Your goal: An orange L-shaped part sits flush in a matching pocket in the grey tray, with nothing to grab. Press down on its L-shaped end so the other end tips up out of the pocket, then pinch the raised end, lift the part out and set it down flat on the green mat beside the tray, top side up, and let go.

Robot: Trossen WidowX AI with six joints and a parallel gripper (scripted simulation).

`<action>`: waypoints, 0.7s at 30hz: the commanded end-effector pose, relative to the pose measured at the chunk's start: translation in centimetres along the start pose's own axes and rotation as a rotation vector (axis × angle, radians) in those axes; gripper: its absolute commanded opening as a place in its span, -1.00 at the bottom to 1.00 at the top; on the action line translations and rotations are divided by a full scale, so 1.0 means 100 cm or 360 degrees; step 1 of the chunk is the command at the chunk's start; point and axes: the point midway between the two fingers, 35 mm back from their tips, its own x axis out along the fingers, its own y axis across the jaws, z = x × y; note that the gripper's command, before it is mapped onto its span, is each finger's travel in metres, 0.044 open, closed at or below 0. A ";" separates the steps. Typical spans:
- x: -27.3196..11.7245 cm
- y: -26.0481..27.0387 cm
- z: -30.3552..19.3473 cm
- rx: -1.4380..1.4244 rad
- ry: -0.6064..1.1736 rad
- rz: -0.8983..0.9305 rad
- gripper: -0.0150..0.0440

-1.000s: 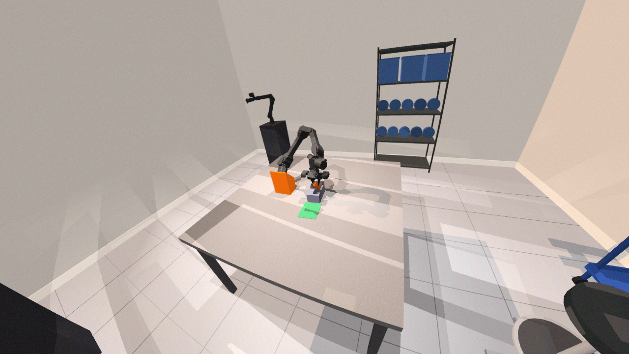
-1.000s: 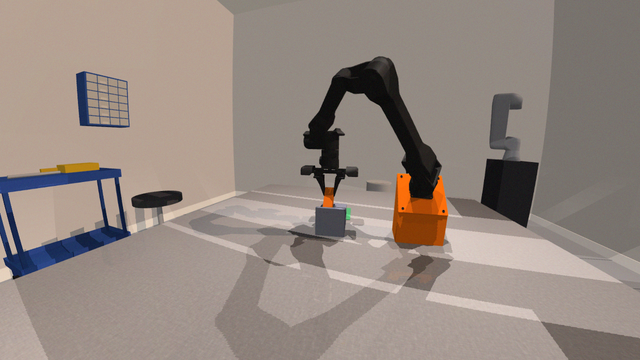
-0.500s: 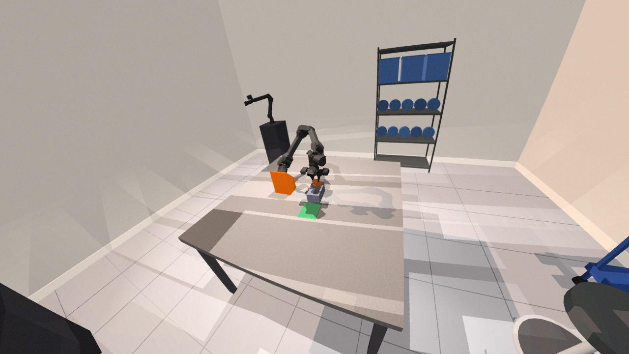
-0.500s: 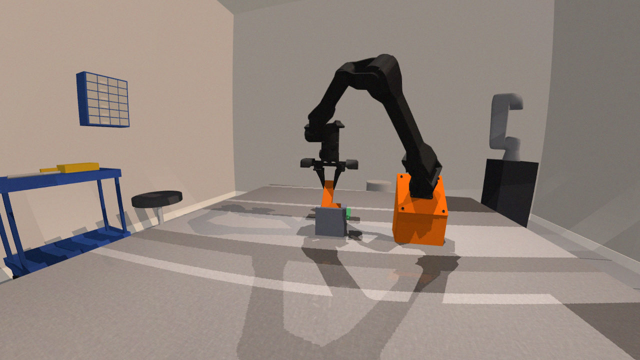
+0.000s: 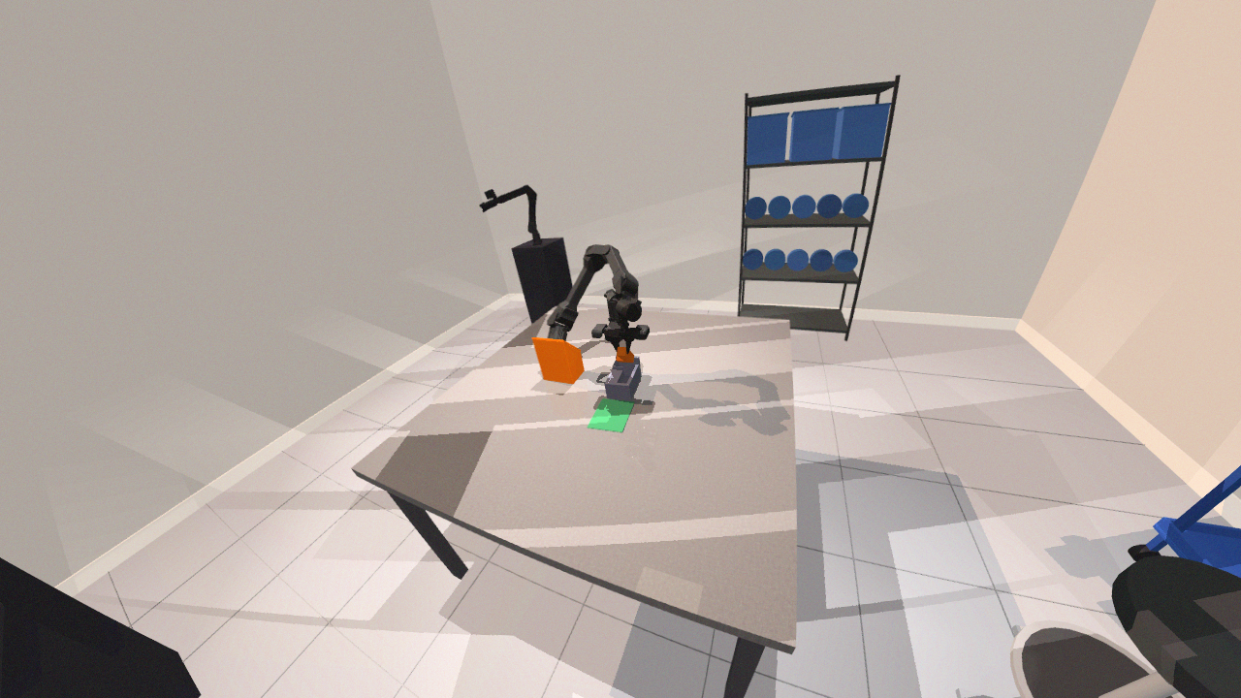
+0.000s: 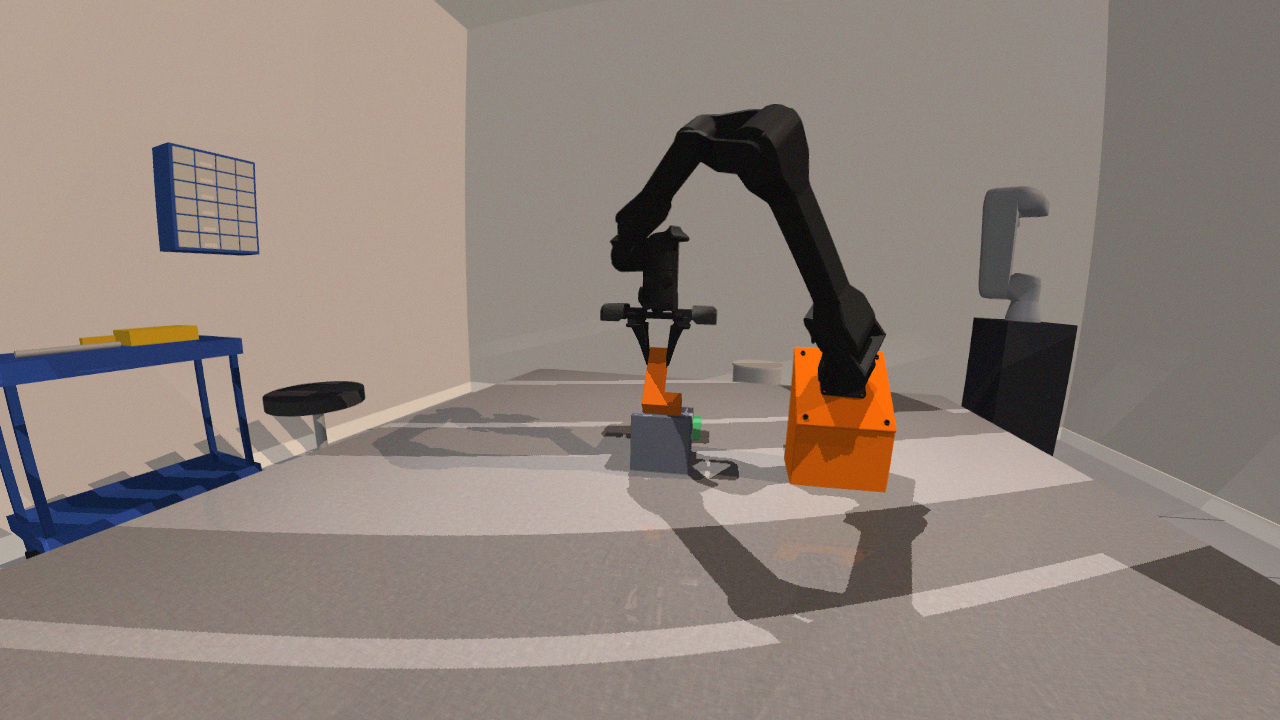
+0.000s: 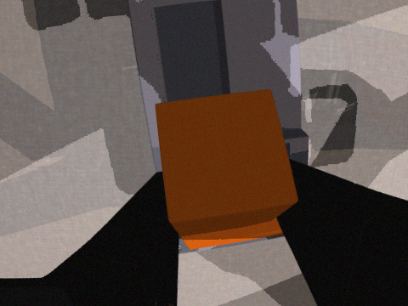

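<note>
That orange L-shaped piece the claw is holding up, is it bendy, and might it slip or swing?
Probably stiff: the orange part hangs from the gripper with straight edges, no sag. It might pivot, since only its top end is pinched and the foot juts sideways above the grey tray. Its faces look smooth, so slipping seems possible.

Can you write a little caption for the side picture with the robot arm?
The gripper holds the orange L-shaped part upright just above the grey tray.
</note>
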 end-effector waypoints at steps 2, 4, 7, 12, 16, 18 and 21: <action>-0.002 -0.001 0.000 -0.0006 -0.0004 -0.0007 -0.49; -0.004 -0.001 0.000 -0.0006 -0.0004 -0.0007 -0.49; -0.006 -0.001 0.001 -0.0006 -0.0004 -0.0007 -0.49; -0.005 -0.001 0.015 -0.0007 -0.0006 -0.0007 -0.49; -0.004 -0.002 0.033 -0.0007 -0.0007 -0.0007 -0.49; -0.003 -0.003 0.042 -0.0007 -0.0008 -0.0006 -0.49; -0.003 -0.004 0.055 -0.0008 -0.0009 -0.0006 -0.49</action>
